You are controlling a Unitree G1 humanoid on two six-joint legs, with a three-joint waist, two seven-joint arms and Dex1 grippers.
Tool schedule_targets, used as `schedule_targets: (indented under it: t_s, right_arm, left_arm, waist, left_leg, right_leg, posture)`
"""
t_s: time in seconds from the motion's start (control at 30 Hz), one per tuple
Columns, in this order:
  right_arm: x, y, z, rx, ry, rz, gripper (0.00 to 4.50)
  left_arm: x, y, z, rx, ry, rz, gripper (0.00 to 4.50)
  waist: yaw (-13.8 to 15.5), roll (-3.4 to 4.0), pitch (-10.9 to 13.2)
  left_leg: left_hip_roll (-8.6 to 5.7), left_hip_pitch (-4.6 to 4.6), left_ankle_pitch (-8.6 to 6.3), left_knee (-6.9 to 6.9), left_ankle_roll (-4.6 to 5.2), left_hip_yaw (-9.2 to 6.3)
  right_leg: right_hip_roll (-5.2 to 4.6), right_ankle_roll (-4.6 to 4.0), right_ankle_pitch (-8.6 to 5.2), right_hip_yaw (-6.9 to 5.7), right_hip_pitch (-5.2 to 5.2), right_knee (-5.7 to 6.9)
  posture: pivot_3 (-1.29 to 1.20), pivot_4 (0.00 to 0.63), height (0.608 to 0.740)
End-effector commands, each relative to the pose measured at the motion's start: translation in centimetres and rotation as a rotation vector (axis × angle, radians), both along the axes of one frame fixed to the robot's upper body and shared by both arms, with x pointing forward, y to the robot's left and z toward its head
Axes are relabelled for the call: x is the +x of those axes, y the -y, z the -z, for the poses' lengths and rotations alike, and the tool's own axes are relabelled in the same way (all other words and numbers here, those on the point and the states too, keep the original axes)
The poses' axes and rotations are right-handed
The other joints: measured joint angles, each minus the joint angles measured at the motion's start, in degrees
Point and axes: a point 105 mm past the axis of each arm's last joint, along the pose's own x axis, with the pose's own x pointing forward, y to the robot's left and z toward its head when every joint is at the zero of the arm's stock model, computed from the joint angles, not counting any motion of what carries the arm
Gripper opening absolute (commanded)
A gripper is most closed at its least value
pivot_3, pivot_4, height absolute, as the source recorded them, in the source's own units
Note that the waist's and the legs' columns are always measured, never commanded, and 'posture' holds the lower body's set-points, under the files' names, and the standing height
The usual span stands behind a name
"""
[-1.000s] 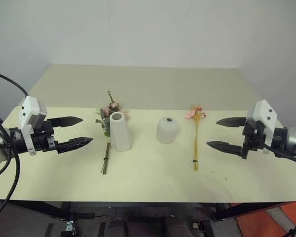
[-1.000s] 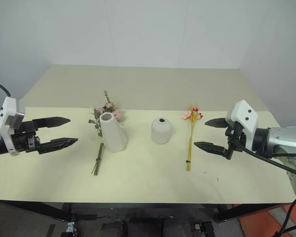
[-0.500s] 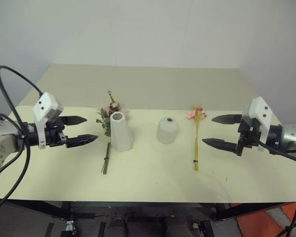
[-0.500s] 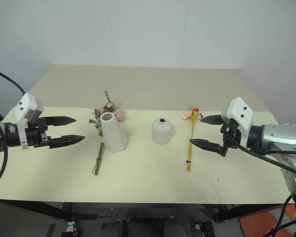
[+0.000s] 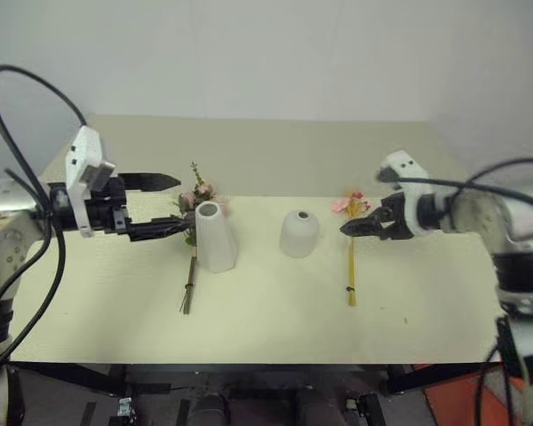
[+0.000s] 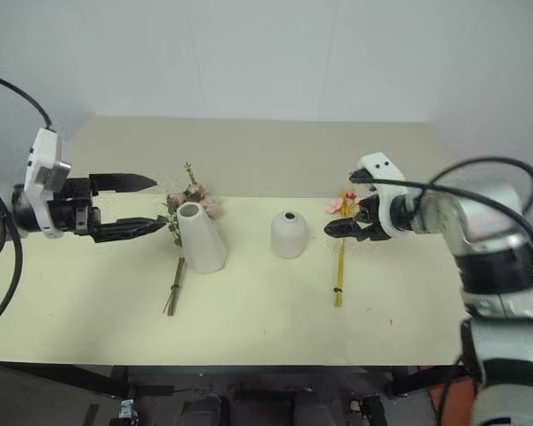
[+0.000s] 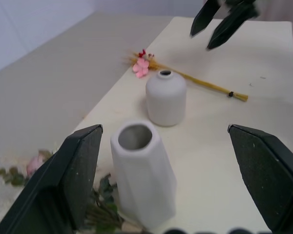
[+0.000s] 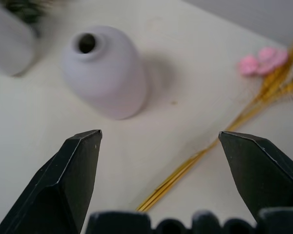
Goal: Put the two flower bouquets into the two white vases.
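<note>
Both my arms have swung inward since a second ago! My right gripper (image 5: 360, 222) has come in from the table's right edge and now hangs over the blossom end of the slim bunch of yellow wheat-like stems with pink and red blossoms (image 5: 352, 253), black fingers spread wide, nothing between them. My left gripper (image 5: 173, 206) has risen and pushed toward the centre, its fingers gaping too, empty, tips just beside the bushy bunch of dusty-pink roses with dark green leaves (image 5: 195, 197).

Where does everything sit? On the pale yellow table (image 5: 266, 324), the taller tapered matte white ceramic vase with the wide mouth (image 5: 213, 236) stands upright, left of centre. The rose bunch lies flat beside it, blooms at 11 o'clock from the vase, stems trailing down to 7 o'clock. At 3 o'clock from that vase stands the short rounded white vase with the tiny hole (image 5: 299, 233), upright, apart from it. The yellow bunch lies flat at 3 o'clock from the short vase, blossoms at the 12 o'clock end, stems running to 6. Both vases stand empty, both bunches untouched!
</note>
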Motion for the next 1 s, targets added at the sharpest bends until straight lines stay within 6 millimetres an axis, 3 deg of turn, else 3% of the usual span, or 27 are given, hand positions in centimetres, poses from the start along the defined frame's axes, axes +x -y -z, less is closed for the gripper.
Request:
schedule_targets:
  t_s: [0.03, 0.33, 0.43, 0.8, 1.0]
  right_arm:
    - [1.3, 1.3, 1.0, -0.075, -0.092, 0.144, 4.50]
    - [4.0, 1.4, 4.6, -0.236, -0.174, 0.198, 4.50]
    - [4.8, 0.8, 5.3, -0.291, -0.141, 0.130, 3.92]
    - [5.3, 0.2, 4.7, -0.235, -0.094, 0.094, 0.12]
    - [5.1, 0.4, 3.6, -0.103, 0.005, 0.136, 0.03]
  left_arm:
    - [-0.3, 0.4, -0.4, 0.017, 0.028, 0.049, 4.48]
    - [-0.5, 0.7, -0.7, 0.033, 0.047, 0.095, 4.48]
    - [-0.7, 0.7, -0.7, 0.026, 0.055, 0.092, 4.50]
    - [-1.0, 0.4, -0.6, 0.028, 0.052, 0.072, 4.50]
    - [-0.8, 0.2, -0.6, 0.038, 0.044, 0.070, 4.50]
  waist:
    - [0.06, 0.00, 0.00]
    - [0.01, 0.01, 0.01]
    - [-0.26, 0.02, 0.01]
    - [-1.33, 0.02, 0.01]
    - [-1.21, 0.02, 0.01]
  left_leg:
    - [0.00, -0.10, 0.00, -0.03, 0.00, -0.01]
    - [-0.05, -0.41, -0.06, -0.05, 0.08, -0.03]
    - [-0.04, -0.37, -0.06, -0.05, 0.08, -0.07]
    - [-0.04, -0.22, -0.04, -0.03, 0.06, -0.14]
    - [-0.04, -0.23, -0.04, -0.04, 0.06, -0.15]
  right_leg:
    - [0.00, 0.01, -0.05, -0.01, -0.08, 0.00]
    - [-0.04, 0.07, -0.08, -0.07, -0.23, -0.12]
    - [-0.02, 0.07, -0.08, -0.09, -0.22, -0.04]
    - [0.01, 0.09, -0.06, -0.08, -0.17, 0.15]
    - [0.01, 0.09, -0.07, -0.09, -0.16, 0.13]
  posture:
    - [0.00, 0.150, 0.740]
    - [0.00, 0.150, 0.740]
    - [0.00, 0.150, 0.740]
    - [0.00, 0.150, 0.740]
    - [0.00, 0.150, 0.740]
